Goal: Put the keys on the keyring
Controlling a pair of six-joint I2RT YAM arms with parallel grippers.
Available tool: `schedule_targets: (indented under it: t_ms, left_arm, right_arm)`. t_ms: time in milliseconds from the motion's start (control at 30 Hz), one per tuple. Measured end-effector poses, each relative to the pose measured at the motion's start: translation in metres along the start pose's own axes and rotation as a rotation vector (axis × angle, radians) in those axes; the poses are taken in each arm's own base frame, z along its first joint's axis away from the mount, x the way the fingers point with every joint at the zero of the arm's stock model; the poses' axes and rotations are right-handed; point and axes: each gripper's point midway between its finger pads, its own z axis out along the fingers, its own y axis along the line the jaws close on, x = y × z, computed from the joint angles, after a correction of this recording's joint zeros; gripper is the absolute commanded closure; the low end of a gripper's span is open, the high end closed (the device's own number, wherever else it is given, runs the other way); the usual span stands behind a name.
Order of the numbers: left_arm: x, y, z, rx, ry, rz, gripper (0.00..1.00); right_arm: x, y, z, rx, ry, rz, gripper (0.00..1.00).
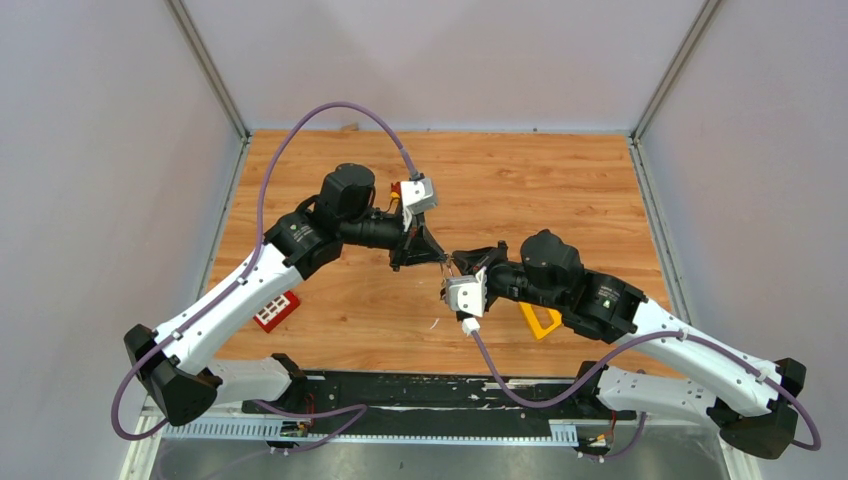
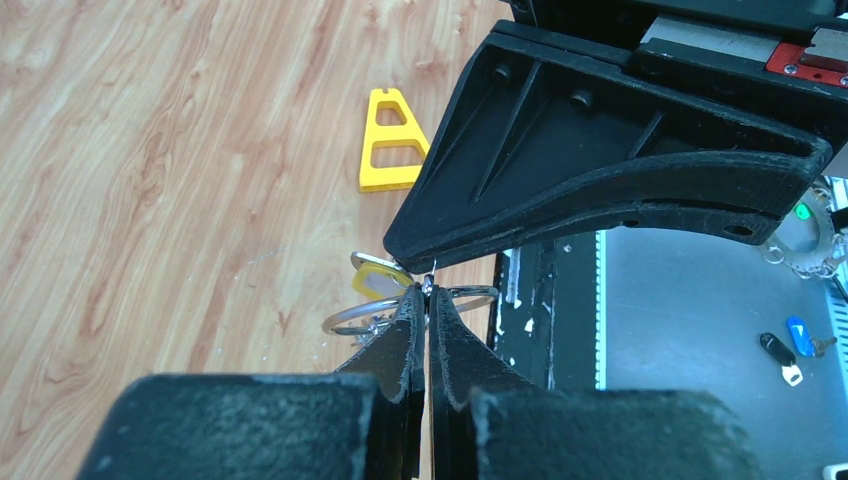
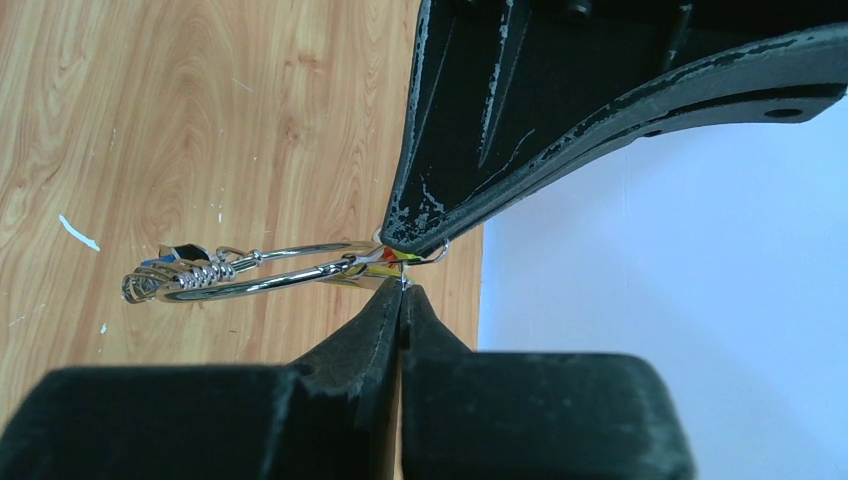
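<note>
Pale wood table (image 1: 560, 200) fills the top view, where the left gripper (image 1: 432, 254) and right gripper (image 1: 459, 266) meet tip to tip mid-table, with a red car (image 1: 276, 311) and a yellow triangle (image 1: 541, 322) lying well apart from them (what they pinch is too small to read here). From the left wrist, the left jaws are pressed together on the wire of the ring (image 2: 357, 318), held above the table, with a yellow tag (image 2: 378, 281) just under the right tip. Two keys (image 2: 788, 345), one black-headed and one blue-tagged, lie off on the grey surface beyond the table's edge. From the right wrist, the right jaws are also closed at the ring's near end; whether they nip wire or tag I cannot tell. With grips this thin, any pull between the arms could twist the ring free and drop it, or knock the tips together.
</note>
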Motion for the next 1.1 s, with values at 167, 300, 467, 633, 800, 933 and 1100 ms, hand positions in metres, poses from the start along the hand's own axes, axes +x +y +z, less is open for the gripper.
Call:
schedule_targets:
  t_ms: [167, 300, 467, 633, 800, 933, 1100]
  left_arm:
    - [-0.0009, -0.0006, 0.0001, 0.0, -0.003, -0.016, 1.0]
    - [-0.0017, -0.0007, 0.0003, 0.0, -0.006, -0.02, 1.0]
    - [-0.0019, -0.0009, 0.0003, 0.0, -0.007, -0.026, 1.0]
    - [-0.002, -0.0006, 0.0003, -0.003, -0.007, -0.028, 1.0]
    - [-0.0019, -0.0005, 0.0005, -0.003, -0.007, -0.032, 1.0]
    - [-0.0013, -0.0001, 0.0012, -0.003, -0.005, -0.037, 1.0]
    - [0.0001, 0.0005, 0.0027, 0.001, 0.0, -0.043, 1.0]
  right_arm:
    - [0.0, -0.0002, 0.0, 0.001, 0.0, 0.0, 1.0]
    - [-0.0001, -0.0001, 0.0, 0.001, 0.0, 0.0, 1.0]
    - [-0.0002, -0.0001, 0.0, 0.0, -0.001, 0.0, 1.0]
    - [-0.0003, -0.0002, -0.0001, 0.001, -0.001, 0.0, 1.0]
    - [-0.0003, -0.0002, -0.0002, 0.001, -0.001, 0.0, 1.0]
    - [-0.0002, -0.0002, -0.0002, 0.001, -0.001, 0.001, 1.0]
    - [0.0, -0.0001, -0.0002, 0.001, 0.0, 0.001, 1.0]
